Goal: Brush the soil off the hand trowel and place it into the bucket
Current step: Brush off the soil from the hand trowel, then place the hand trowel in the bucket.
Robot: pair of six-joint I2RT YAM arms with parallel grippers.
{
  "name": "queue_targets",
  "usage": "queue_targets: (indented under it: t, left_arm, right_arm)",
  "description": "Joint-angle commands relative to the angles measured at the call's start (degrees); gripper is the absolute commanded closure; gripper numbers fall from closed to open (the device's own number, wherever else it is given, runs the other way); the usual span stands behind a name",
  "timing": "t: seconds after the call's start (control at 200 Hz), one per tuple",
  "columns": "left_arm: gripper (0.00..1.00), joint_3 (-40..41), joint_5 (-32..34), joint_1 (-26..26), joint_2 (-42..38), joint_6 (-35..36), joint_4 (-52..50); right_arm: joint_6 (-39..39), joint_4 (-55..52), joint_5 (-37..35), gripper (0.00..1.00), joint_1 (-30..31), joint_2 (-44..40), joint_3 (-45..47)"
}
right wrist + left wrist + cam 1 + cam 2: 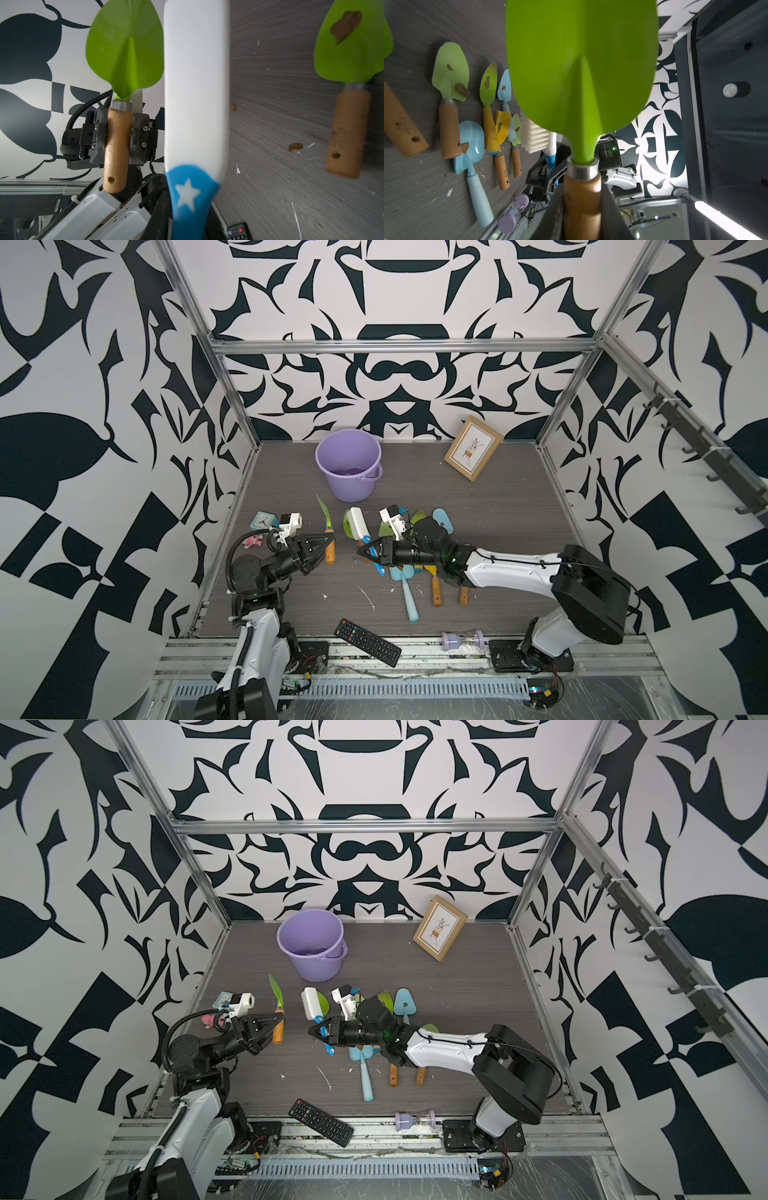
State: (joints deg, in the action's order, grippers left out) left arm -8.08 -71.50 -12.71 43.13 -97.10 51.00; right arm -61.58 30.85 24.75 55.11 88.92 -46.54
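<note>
Gripping the wooden handle of the hand trowel (327, 519), the left gripper (326, 548) has its jaws closed firmly on it, a little left of the middle of the frame in both top views. The green blade points to the upper part of the frame and shows edge-on from above. In the right wrist view this trowel turns a plain green face to the camera, and its handle sits between the two grey fingers (141, 128).

The bucket (350, 489) stands upright on the table (498, 531) in the upper middle of the frame, just to the upper right of the blade tip.

The right gripper (365, 551) is closed on the blue handle of the brush (359, 522), near the middle of the frame. The white head of the brush is beside the green blade, with a gap between them in both top views.

Small brown crumbs of soil (295, 147) lie on the table, and a brown patch sticks to the blade of another green trowel (349, 58) lying there. Several other trowels (409, 597) lie under the right arm, and the left wrist view shows brown patches on them.

A picture frame (473, 448) stands at the upper right by the back wall. A remote control (368, 642) and a sand timer (462, 641) lie at the lower edge of the table.
</note>
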Motion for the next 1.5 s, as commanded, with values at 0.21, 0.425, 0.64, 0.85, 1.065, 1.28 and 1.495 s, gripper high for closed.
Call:
queue_targets:
  t: [0.21,0.425,0.64,0.85,1.065,1.28,1.495]
  left_arm:
    - [1.0,-25.82,15.31,-0.35,-5.74,59.9,-89.17]
    - [1.0,-42.99,28.22,-0.22,0.77,69.98,-98.29]
    - [1.0,-58.54,35.98,2.21,16.25,71.94,-101.54]
    - [1.0,-73.12,45.37,12.88,31.38,74.44,-104.31]
    - [1.0,-85.68,47.93,16.87,47.2,76.13,-105.69]
    - [1.0,-113.78,60.75,21.76,67.55,81.3,-121.52]
    - [1.0,-135.73,63.45,24.14,83.42,84.17,-135.01]
  right_arm:
    - [12.34,-20.63,-6.73,1.0,-0.34,-4.08,-6.33]
    - [15.72,-24.8,-6.75,1.0,-2.22,-6.68,-7.15]
    - [20.36,-30.95,-8.23,1.0,-5.33,-12.11,-7.86]
    - [21.78,-31.63,-7.02,1.0,-7.89,-14.0,-7.04]
    - [22.1,-30.48,-5.36,1.0,-9.05,-14.57,-6.03]
    - [22.25,-29.62,-4.97,1.0,-10.02,-15.58,-4.97]
    - [22.38,-29.79,-5.23,1.0,-10.64,-17.01,-4.02]
